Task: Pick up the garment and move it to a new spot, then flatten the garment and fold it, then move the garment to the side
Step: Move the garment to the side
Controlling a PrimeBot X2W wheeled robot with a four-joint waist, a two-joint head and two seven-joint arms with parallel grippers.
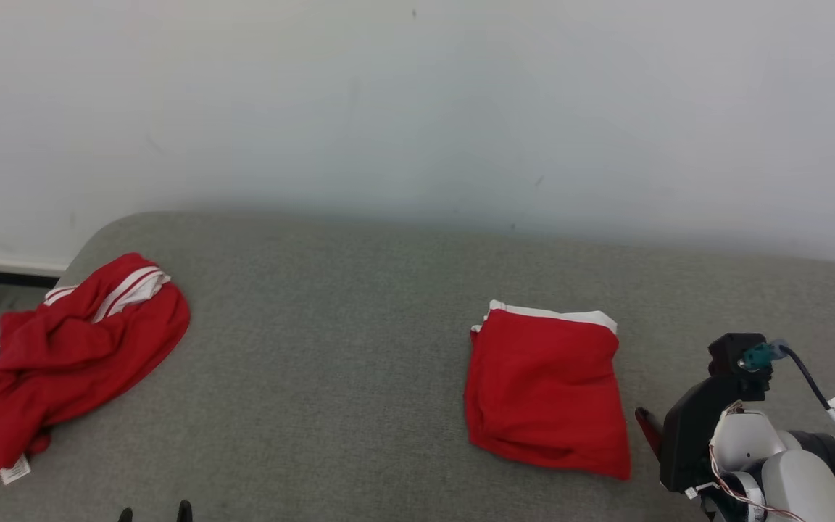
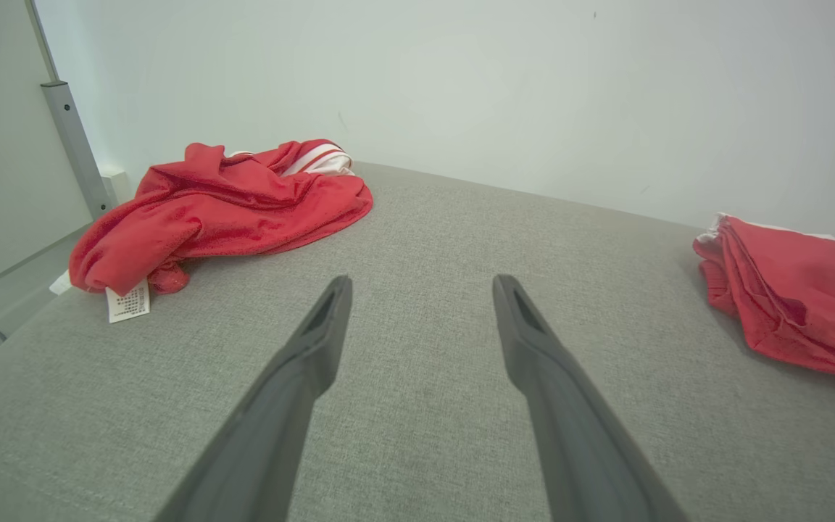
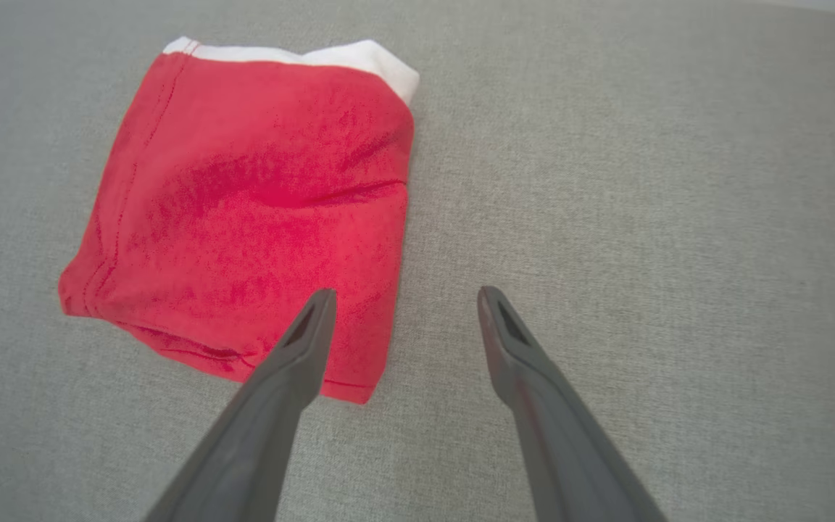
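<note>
A crumpled red garment (image 1: 73, 355) with white stripes and a white tag lies at the left end of the grey padded surface (image 1: 330, 348). It sits ahead and to the left of my open left gripper (image 2: 421, 290), whose fingertips (image 1: 184, 512) peek over the bottom edge of the head view. A second red garment (image 1: 544, 388), folded into a square with a white band at its far edge, rests right of centre. My right gripper (image 3: 404, 297) hovers open over the near right corner of this folded garment (image 3: 251, 210), holding nothing. The right arm (image 1: 751, 449) is at the lower right.
A pale wall (image 1: 417, 109) runs close behind the surface. The surface's rounded left edge drops to the floor beside the crumpled garment (image 2: 222, 210), where a grey metal post (image 2: 73, 138) stands. Bare grey fabric stretches between the two garments.
</note>
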